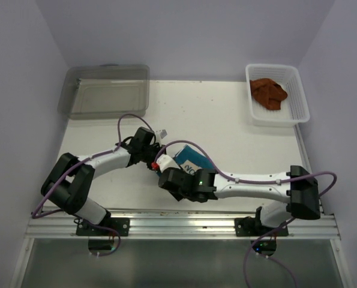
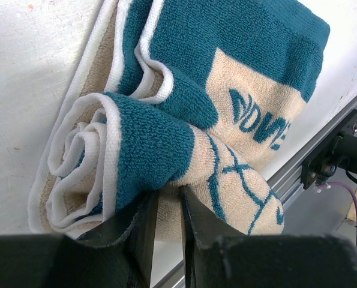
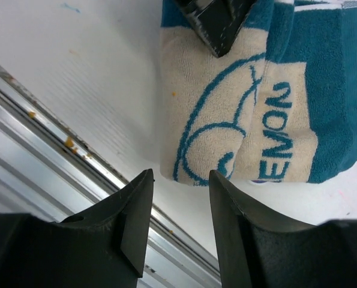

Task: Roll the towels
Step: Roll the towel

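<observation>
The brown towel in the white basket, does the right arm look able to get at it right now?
Probably yes. The brown towel lies exposed in the open-topped basket on the right arm's side, and the right gripper is open and empty, beside the cream towel.

Two towels [image 1: 187, 157] [image 1: 268, 93], two arms [image 1: 106, 159] [image 1: 250, 180], one basket [image 1: 303, 102], one bin [image 1: 106, 90].

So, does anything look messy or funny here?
Yes. The blue-and-cream towel is only loosely rolled. Its spiral end sags open and lopsided, just above where the left claw pinches it. The brown towel lies crumpled in the white basket, not rolled at all.
</observation>
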Tool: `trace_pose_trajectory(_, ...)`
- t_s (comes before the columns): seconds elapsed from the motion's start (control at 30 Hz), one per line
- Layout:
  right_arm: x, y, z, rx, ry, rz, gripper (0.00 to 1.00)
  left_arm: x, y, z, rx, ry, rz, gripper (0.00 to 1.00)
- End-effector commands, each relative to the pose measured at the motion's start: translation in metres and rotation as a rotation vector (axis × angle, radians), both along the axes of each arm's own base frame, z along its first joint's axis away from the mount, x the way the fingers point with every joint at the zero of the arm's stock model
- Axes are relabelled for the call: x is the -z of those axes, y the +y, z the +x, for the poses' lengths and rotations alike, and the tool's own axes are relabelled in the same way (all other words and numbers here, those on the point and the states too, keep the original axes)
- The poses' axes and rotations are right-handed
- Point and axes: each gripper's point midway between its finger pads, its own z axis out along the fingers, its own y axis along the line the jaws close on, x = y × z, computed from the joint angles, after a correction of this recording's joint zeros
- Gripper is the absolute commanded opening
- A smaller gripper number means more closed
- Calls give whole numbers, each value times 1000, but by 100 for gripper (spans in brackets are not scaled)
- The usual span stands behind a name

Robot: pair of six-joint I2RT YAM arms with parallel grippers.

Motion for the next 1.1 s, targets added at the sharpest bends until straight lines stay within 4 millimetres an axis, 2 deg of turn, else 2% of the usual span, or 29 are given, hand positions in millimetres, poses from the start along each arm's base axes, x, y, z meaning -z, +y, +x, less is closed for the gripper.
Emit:
trace_pose_trajectory(0.0,-3,0,9,5,-115,-93,46,5,4,-3,-12,0,26,26)
trace_pose_trajectory(0.1,4,6,9,-15,-143,-127,48,4,5,-1,-16,-4,25,26)
trace_pose_trajectory(0.17,4,9,8,-27,-156,-132,54,4,5,-2,-20,-1,28,26)
trace_pose_trajectory(0.5,19,17,5,-64,-169,-155,56,4,6,-2,-28,7,36,26)
trace_pose_trajectory(0.7,52,18,1,-89,-144,-188,62,3,7,-2,-39,7,36,27)
trace_pose_trajectory(0.8,74,13,2,-92,-146,-244,62,2,8,-2,-50,4,36,27)
trace_pose_trajectory(0.9,92,8,3,-80,-146,-278,56,0,8,-2,-56,0,35,28)
trace_pose_trajectory(0.97,98,4,5,-57,-153,-291,45,-2,9,-2,-57,-2,36,28)
trace_pose_trajectory(1.07,102,-5,12,-1,-161,-308,19,-9,10,-3,-58,-10,33,31)
